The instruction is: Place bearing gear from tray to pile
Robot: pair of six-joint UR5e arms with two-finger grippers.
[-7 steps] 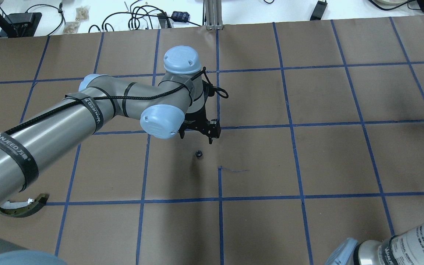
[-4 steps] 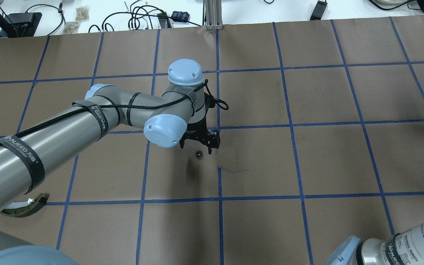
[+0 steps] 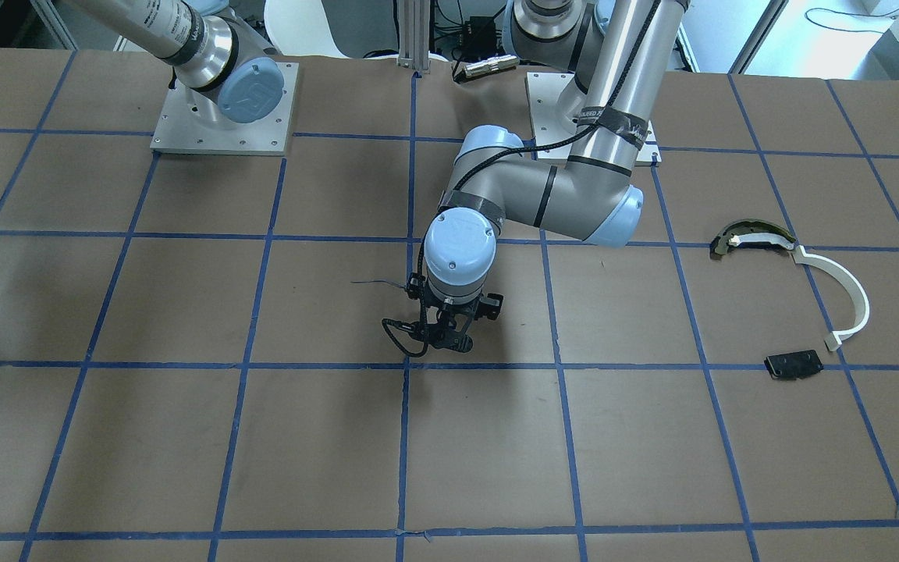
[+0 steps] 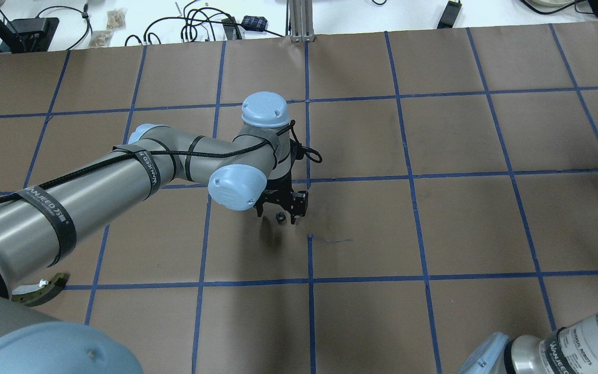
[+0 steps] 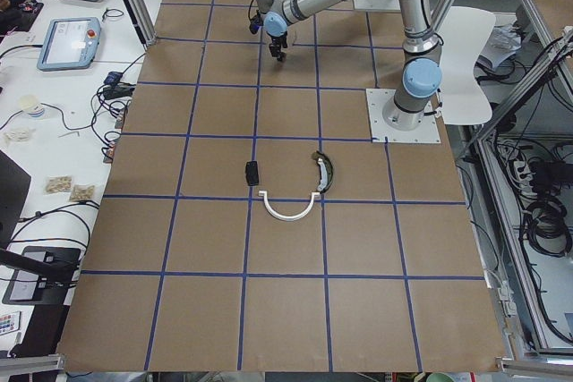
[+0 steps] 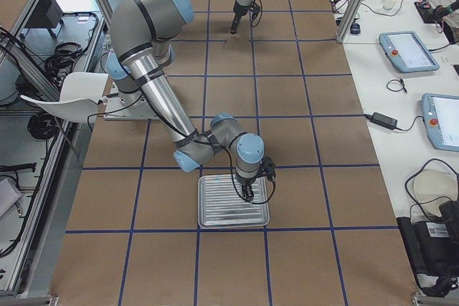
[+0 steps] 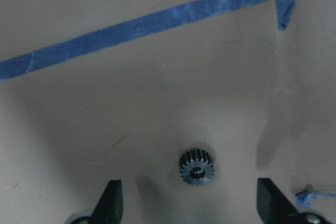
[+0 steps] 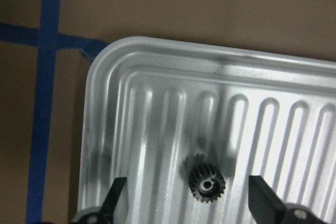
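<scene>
A small black bearing gear (image 4: 280,217) lies on the brown table between the fingers of my open left gripper (image 4: 277,214). In the left wrist view the gear (image 7: 197,167) sits just ahead of the two spread fingertips (image 7: 111,202), untouched. My right gripper (image 8: 189,203) is open over a ribbed metal tray (image 8: 105,61), with a second black gear (image 8: 206,180) lying between its fingers. The pile lies apart at the table's left end: a white arc strip (image 3: 847,293), a dark-and-yellowish curved piece (image 3: 746,238) and a flat black block (image 3: 793,364).
The tray (image 6: 215,221) lies at the table's right end under the right arm. Blue tape lines cross the brown table cover. Cables and tablets lie beyond the far edge. The curved piece (image 4: 39,291) is partly hidden by my left arm in the overhead view.
My left gripper has moved toward the robot and down, from beyond the gear to straddling it. The gear has not moved.
</scene>
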